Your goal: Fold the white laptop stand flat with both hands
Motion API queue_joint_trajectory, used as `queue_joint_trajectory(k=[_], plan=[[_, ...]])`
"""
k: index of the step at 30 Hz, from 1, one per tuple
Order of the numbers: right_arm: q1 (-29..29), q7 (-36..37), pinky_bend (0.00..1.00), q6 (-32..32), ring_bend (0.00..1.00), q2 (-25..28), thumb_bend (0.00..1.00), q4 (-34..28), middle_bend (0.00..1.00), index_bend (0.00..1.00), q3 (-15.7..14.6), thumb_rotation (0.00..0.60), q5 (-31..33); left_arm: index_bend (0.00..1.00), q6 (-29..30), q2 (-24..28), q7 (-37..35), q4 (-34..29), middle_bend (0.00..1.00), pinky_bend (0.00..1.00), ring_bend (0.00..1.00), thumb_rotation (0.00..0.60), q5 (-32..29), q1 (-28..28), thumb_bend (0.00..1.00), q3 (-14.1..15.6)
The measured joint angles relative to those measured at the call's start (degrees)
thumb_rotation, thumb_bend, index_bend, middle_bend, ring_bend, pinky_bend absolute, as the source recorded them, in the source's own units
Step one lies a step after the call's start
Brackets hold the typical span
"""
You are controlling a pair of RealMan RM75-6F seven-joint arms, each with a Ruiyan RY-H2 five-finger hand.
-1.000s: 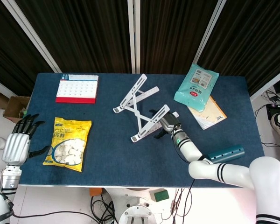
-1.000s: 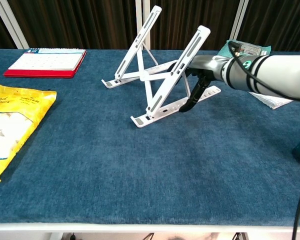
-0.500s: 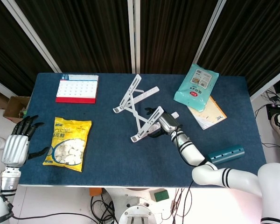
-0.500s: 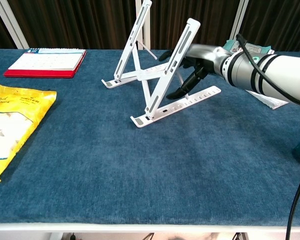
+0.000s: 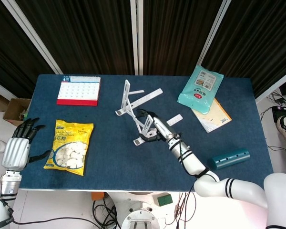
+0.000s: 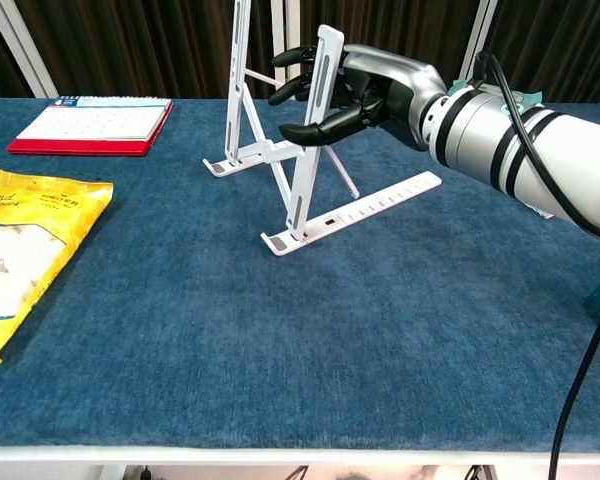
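At the centre of the counter (image 5: pixel 109 157) the white laptop stand (image 6: pixel 300 150) has its arms nearly upright, the right hand (image 6: pixel 355 90) gripping the nearer arm's top. The left hand (image 5: pixel 20 143), fingers spread and empty, sits at the lower left edge beside a yellow snack bag (image 5: pixel 69 147). A calendar (image 5: pixel 79 90) lies upper left, a wipes pack (image 5: pixel 200 88) upper right.

Right hand (image 6: pixel 355 95) grips upright arm of white laptop stand (image 6: pixel 310 150) near table's (image 6: pixel 330 350) far edge, base rails flat.
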Motion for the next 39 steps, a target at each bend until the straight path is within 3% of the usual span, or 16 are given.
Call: queue_joint_trajectory(k=[6, 15, 21, 27, 32, 39], plan=[[-0.2, 12.2, 0.12, -4.2, 0.09, 1.9, 0.45, -1.8, 0.28, 0.2, -1.0, 0.6, -5.0, 0.25, 0.1, 0.0, -0.6, 0.3, 0.1, 0.15, 0.07, 0.6, 0.0, 0.3, 0.0, 0.0], [0.9, 37.6, 0.13, -7.2, 0.11, 9.9, 0.45, -4.7, 0.28, 0.2, -5.6, 0.6, -19.2, 0.25, -0.2, 0.1, -0.4, 0.2, 0.1, 0.15, 0.07, 0.6, 0.6, -0.1, 0.0, -0.2], [3.6, 54.8, 0.14, -4.3, 0.12, 14.8, 0.46, -4.3, 0.28, 0.2, -11.6, 0.6, -30.0, 0.25, -0.6, 0.2, 0.5, -0.5, 0.1, 0.15, 0.07, 0.6, 1.0, -0.7, 0.0, -0.5], [8.0, 68.7, 0.14, 3.2, 0.12, 19.2, 0.46, -1.6, 0.28, 0.2, -20.9, 0.6, -41.1, 0.25, -1.2, 0.6, 1.0, -1.1, 0.1, 0.15, 0.07, 0.6, 0.9, -1.0, 0.0, -0.6], [11.0, 72.2, 0.14, 7.6, 0.13, 21.8, 0.46, 1.2, 0.28, 0.2, -25.9, 0.6, -43.9, 0.25, -3.9, 1.1, -1.1, -1.2, 0.1, 0.15, 0.07, 0.6, 0.8, -2.5, 0.0, -0.9], [11.1, 69.6, 0.14, 8.2, 0.12, 20.9, 0.45, 1.3, 0.28, 0.2, -24.9, 0.6, -38.6, 0.23, -11.8, 1.9, -6.8, -0.5, 0.1, 0.16, 0.07, 0.6, 0.1, -7.9, 0.0, -2.4]])
